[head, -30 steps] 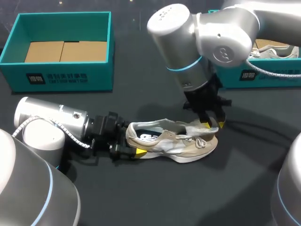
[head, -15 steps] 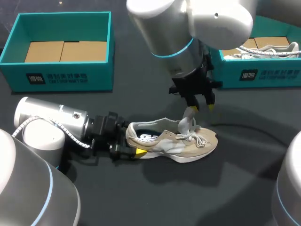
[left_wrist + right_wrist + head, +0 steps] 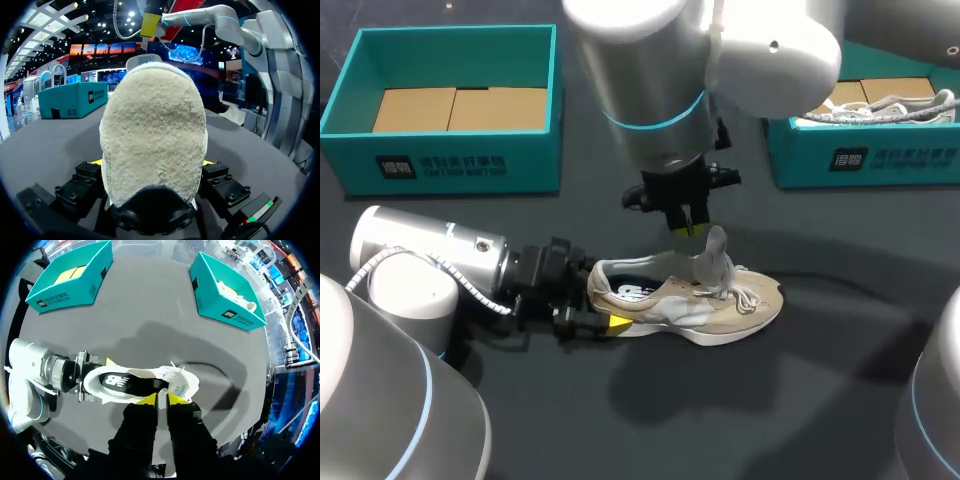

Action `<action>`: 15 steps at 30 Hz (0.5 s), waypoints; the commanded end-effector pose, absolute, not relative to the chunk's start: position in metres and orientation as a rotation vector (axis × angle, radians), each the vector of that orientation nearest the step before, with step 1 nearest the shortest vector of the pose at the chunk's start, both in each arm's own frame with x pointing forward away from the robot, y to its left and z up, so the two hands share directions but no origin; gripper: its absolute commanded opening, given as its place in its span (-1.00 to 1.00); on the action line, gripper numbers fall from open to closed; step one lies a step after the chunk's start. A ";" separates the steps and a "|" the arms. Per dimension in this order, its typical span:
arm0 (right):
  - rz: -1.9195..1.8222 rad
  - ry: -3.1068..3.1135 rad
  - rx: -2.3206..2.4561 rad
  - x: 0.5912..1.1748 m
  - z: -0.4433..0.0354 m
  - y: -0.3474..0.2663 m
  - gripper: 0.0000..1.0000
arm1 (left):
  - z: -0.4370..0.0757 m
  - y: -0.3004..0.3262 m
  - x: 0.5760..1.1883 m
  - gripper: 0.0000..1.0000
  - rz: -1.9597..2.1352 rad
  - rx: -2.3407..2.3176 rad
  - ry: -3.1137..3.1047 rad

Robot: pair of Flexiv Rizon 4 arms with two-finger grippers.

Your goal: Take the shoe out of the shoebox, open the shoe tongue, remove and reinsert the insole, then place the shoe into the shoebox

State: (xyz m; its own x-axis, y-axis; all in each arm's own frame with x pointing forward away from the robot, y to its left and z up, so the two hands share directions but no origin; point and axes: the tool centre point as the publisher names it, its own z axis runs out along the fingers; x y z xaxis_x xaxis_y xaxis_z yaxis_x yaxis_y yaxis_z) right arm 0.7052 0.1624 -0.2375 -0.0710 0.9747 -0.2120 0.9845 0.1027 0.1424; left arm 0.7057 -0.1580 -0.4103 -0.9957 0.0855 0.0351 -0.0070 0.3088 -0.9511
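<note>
Holding the shoe (image 3: 690, 305) by its heel on the bench (image 3: 770, 400) in my left jaws, I see my right jaws closed just above its raised tongue (image 3: 713, 252).

On the shoe (image 3: 690, 305) you see a rough, napped suede heel; the table (image 3: 820, 400) under it is matt, the shoebox (image 3: 460, 165) behind it smooth card.

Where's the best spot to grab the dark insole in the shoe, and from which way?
Probably the insole at its heel end, from straight above: the shoe sits upright, its opening faces up, and the tongue stands up out of the way.
</note>
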 end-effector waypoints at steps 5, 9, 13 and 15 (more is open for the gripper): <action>0.021 2.666 1.365 0.694 -0.251 0.177 -1.00 | -0.412 -0.157 0.706 -1.00 1.799 -0.074 -2.479; 0.021 2.666 1.365 0.694 -0.251 0.177 -1.00 | -0.412 -0.157 0.706 -1.00 1.799 -0.074 -2.479; 0.021 2.666 1.365 0.694 -0.251 0.177 -1.00 | -0.412 -0.157 0.706 -1.00 1.799 -0.074 -2.479; 0.021 2.666 1.365 0.694 -0.251 0.177 -1.00 | -0.412 -0.157 0.706 -1.00 1.799 -0.074 -2.479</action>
State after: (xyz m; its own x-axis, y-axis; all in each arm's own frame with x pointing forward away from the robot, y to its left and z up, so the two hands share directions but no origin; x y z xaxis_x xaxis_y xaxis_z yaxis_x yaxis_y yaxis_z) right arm 0.6924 0.1883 -0.2496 -0.5510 0.8176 -0.1670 0.8206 0.5672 0.0693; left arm 0.7057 -0.1580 -0.4103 -0.9957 0.0855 0.0351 -0.0070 0.3088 -0.9511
